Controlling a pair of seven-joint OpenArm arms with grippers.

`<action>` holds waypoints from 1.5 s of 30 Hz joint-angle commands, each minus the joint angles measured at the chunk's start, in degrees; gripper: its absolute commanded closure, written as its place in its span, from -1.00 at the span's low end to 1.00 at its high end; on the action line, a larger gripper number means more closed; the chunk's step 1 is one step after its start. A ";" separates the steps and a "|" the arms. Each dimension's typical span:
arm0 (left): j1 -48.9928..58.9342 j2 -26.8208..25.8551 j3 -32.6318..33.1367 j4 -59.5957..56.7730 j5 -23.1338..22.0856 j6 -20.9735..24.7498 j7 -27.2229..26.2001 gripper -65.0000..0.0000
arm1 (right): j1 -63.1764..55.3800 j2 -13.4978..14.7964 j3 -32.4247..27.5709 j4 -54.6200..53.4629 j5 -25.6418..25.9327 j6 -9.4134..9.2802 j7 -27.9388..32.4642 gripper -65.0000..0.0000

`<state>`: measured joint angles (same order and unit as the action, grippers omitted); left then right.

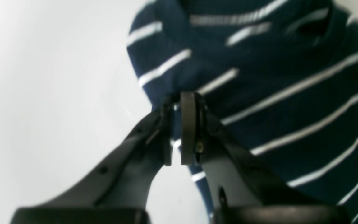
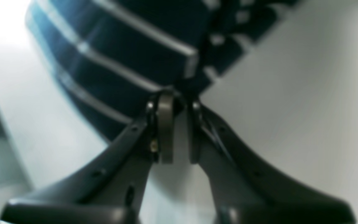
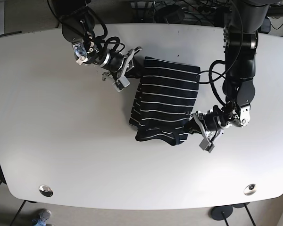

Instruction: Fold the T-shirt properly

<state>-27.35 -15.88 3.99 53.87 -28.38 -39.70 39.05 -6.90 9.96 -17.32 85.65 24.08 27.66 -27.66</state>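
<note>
Both wrist views soft and blurred, right one worse; striped T-shirt [image 1: 259, 93] smeared, glare blows out upper-left corners. Base view sharp, evenly bright; white table [image 3: 61, 141] shows faint shadows.

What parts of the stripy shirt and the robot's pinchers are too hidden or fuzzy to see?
- Left wrist view: blurry; the left gripper fingers hide the T-shirt edge they pinch.
- Right wrist view: blurry; right gripper's grip unclear.
- Base view: shirt's underside hidden by its own folds; gripper tips too small.

T-shirt [image 3: 165, 101] mid-table [image 3: 61, 141], btwn left gripper [image 3: 192, 126] & right gripper [image 3: 136, 66].
</note>
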 commanded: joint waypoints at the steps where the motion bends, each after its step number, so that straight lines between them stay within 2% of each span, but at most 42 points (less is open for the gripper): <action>1: -2.14 -2.10 -0.08 3.94 -1.03 -0.30 -1.20 0.93 | 0.87 0.29 0.40 3.19 0.58 -0.36 0.10 0.80; 3: -1.79 -3.42 0.01 9.12 -1.03 -0.30 0.47 0.92 | 0.87 0.73 0.40 5.12 0.58 -2.03 -1.31 0.80; 5: -1.00 -3.42 -0.08 16.33 -1.03 -0.30 3.55 0.64 | 0.87 3.01 0.49 7.23 0.85 -2.47 -1.39 0.80; 6: 2.61 -3.33 -0.34 21.87 -1.03 2.91 4.43 0.40 | 0.79 3.71 0.49 8.20 0.85 -2.47 -1.39 0.80; 7: 4.80 -3.24 -0.34 25.83 -1.03 6.60 4.34 0.26 | 0.79 3.89 0.66 8.38 0.85 -2.47 -1.39 0.80; 8: 7.44 -1.75 0.01 30.75 -1.03 12.23 4.34 0.09 | 0.79 3.71 2.95 8.38 0.85 -2.47 -1.48 0.80; 10: 13.07 2.03 0.01 38.66 -1.03 20.05 4.25 -0.14 | 0.35 2.57 7.61 8.38 0.94 -2.39 -1.66 0.80; 12: 16.67 4.76 0.10 41.56 -0.94 23.57 4.07 -0.16 | 0.79 2.48 9.72 8.38 0.94 -2.21 -3.77 0.80; 14: 19.75 6.60 1.51 43.06 1.00 25.07 1.70 -0.16 | 0.79 2.22 12.09 8.64 0.94 -1.95 -4.74 0.80; 16: 23.00 7.31 4.93 43.85 6.71 26.38 -2.96 -0.16 | 0.79 2.22 13.50 8.46 0.94 -1.95 -4.74 0.80; 18: 25.99 7.40 11.00 40.95 13.92 28.76 -9.99 -0.16 | 0.87 2.22 15.17 8.64 0.94 -1.95 -4.74 0.80; 21: 27.40 7.40 11.88 36.11 15.59 32.01 -14.56 -0.16 | 0.87 2.13 15.34 8.46 0.94 -1.95 -4.74 0.80; 24: 27.40 6.08 11.62 29.43 15.59 31.92 -16.23 -0.16 | 0.70 2.13 15.34 8.73 0.94 -1.95 -4.74 0.80; 27: 27.49 1.24 8.98 25.83 13.48 29.99 -15.97 -0.16 | 0.70 2.13 15.34 8.73 0.94 -1.95 -4.74 0.80; 30: 28.89 -6.06 2.65 22.49 9.88 20.41 -15.97 -0.15 | 0.43 2.13 15.34 10.66 1.02 -1.95 -4.74 0.80; 33: 29.16 -12.38 -4.12 17.56 9.35 11.88 -15.97 -0.15 | 0.43 2.13 15.34 11.98 1.02 -2.03 -4.74 0.80; 36: 28.89 -19.51 -11.94 7.54 9.35 6.34 -16.23 -0.15 | 0.35 2.04 15.26 13.21 1.02 -2.12 -4.74 0.80; 38: 26.43 -24.34 -13.88 0.16 9.35 4.05 -16.50 -0.15 | 0.26 2.04 15.08 13.56 1.02 -2.12 -4.74 0.80; 39: 24.23 -27.86 -13.88 -5.91 9.35 1.68 -17.29 -0.15 | -0.01 1.34 15.17 14.00 1.02 -2.12 -4.74 0.80; 40: 22.39 -31.11 -13.79 -12.15 9.35 -0.30 -20.54 -0.15 | -0.88 0.29 15.26 14.27 0.94 -2.03 -4.65 0.80; 43: 20.19 -36.12 -13.79 -21.29 9.44 -0.30 -29.33 -0.15 | -1.50 -0.24 14.99 15.32 0.94 -2.03 -4.65 0.80; 45: 20.10 -38.49 -13.79 -22.35 9.44 -0.30 -31.18 -0.15 | -2.12 -0.33 14.90 15.32 0.94 -2.03 -4.56 0.80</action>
<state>-6.17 -52.36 -9.47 30.76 -17.76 -39.92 9.58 -9.43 9.34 -2.66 99.68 24.18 25.47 -33.63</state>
